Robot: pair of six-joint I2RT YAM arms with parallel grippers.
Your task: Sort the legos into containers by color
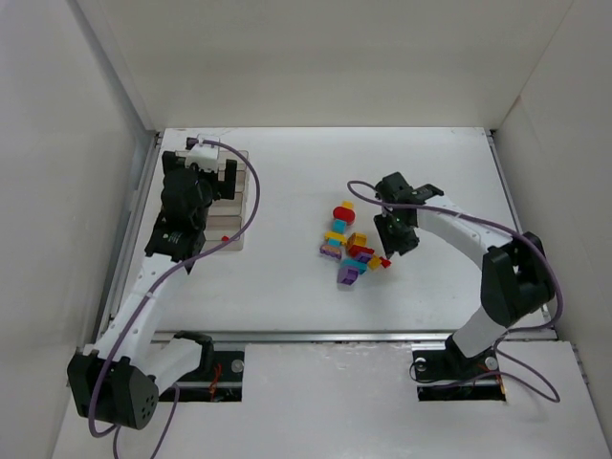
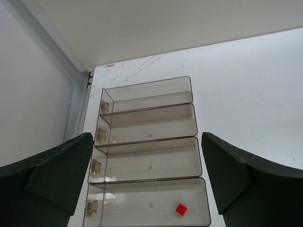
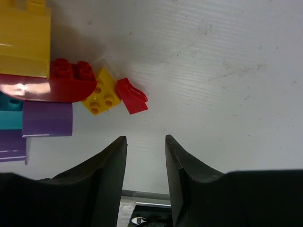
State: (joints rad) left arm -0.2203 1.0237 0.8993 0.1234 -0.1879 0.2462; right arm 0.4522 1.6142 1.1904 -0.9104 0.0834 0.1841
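The clear smoke-tinted organizer (image 1: 241, 196) with four long compartments lies at the left; in the left wrist view (image 2: 147, 123) one small red lego (image 2: 181, 209) lies in its nearest compartment, and the other three compartments are empty. My left gripper (image 1: 201, 170) hangs above it, open wide and empty (image 2: 147, 137). The pile of legos (image 1: 349, 249), in red, yellow, teal and purple, lies mid-table. My right gripper (image 1: 394, 247) is open and empty (image 3: 145, 139), low just right of the pile, a short way from a small red piece (image 3: 131, 96) and a yellow brick (image 3: 101, 92).
A curved red brick (image 3: 52, 85), a purple brick (image 3: 47, 118) and a large yellow brick (image 3: 23, 38) crowd the left of the right wrist view. White walls enclose the table (image 1: 287, 287) on three sides; a metal rail (image 1: 316, 336) runs along its near edge.
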